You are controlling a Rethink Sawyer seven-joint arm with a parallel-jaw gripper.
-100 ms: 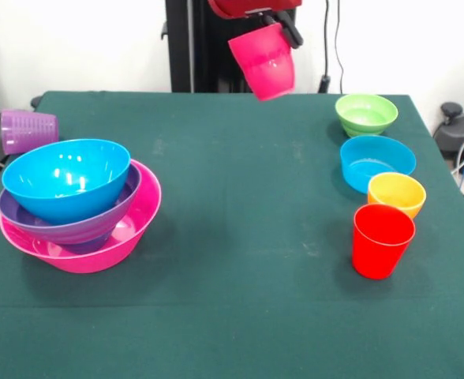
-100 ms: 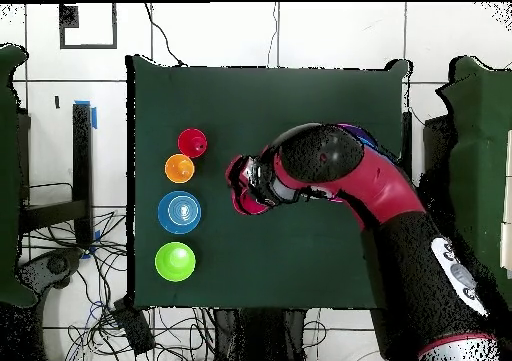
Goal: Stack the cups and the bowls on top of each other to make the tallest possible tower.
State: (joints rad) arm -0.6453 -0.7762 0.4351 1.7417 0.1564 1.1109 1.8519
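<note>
1. Gripper (image 1: 283, 28) looks clamped on the pink cup's (image 1: 263, 63) rim — cup hangs tilted below the fingers, mid-air.
2. Tower (image 1: 78, 205) sits well off to one side, lower down — blue bowl (image 1: 66, 178) on top, mouth up.

One camera sits well above the tabletop (image 1: 232, 316), looking down at a slant toward the arm. The other hangs high above, facing straight down, taking in the whole tabletop (image 2: 300, 267) and floor around. Both share the green surface, turned half round between them.
</note>
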